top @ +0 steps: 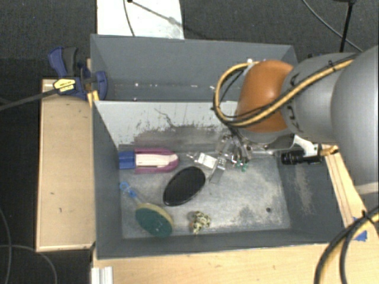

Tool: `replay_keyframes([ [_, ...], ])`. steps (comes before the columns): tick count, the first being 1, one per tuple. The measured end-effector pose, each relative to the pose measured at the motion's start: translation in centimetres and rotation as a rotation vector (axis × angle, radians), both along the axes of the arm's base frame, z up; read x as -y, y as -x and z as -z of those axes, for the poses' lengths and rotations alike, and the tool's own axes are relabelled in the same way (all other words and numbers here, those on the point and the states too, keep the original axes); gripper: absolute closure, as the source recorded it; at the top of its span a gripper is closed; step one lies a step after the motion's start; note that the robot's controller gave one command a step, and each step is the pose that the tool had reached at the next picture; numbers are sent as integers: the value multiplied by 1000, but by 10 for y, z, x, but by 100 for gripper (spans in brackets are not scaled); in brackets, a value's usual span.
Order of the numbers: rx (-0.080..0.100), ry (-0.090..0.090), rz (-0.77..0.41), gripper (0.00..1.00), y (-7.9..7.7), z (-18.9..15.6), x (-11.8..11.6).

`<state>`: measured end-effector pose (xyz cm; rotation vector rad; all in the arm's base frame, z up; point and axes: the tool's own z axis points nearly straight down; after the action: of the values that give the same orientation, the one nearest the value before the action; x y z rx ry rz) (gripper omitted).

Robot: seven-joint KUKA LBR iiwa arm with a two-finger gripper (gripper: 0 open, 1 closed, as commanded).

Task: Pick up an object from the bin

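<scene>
A grey metal bin (195, 70) sits on a light wooden surface, and its bottom looks scratched and dusty. The robot's claw (218, 160) is low inside the bin, close to the back wall. I cannot tell if the claw is wide or narrow, and I see nothing held in it. The nearest thing is a clear item with a white label, just beside the claw, and then a flat black oval pad (183, 186), a little toward the front. Farther out on that side lies a white and purple tube with a blue cap (148, 160). Well apart from the claw, by the front wall, are a round green disc with a tan rim (153, 221) and a small crumpled gold lump (199, 220). So nothing is picked up yet. I think the grab and the lift are both left to do.
</scene>
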<state>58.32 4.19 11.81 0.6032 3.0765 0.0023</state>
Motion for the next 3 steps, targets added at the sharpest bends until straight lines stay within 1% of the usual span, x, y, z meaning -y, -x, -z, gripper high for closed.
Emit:
replay_keyframes([
  [1,-8,0,34,0,-8,50,-3],
  [2,-3,-2,457,0,-6,48,-3],
  [3,-4,-1,453,100,-6,48,-3],
])
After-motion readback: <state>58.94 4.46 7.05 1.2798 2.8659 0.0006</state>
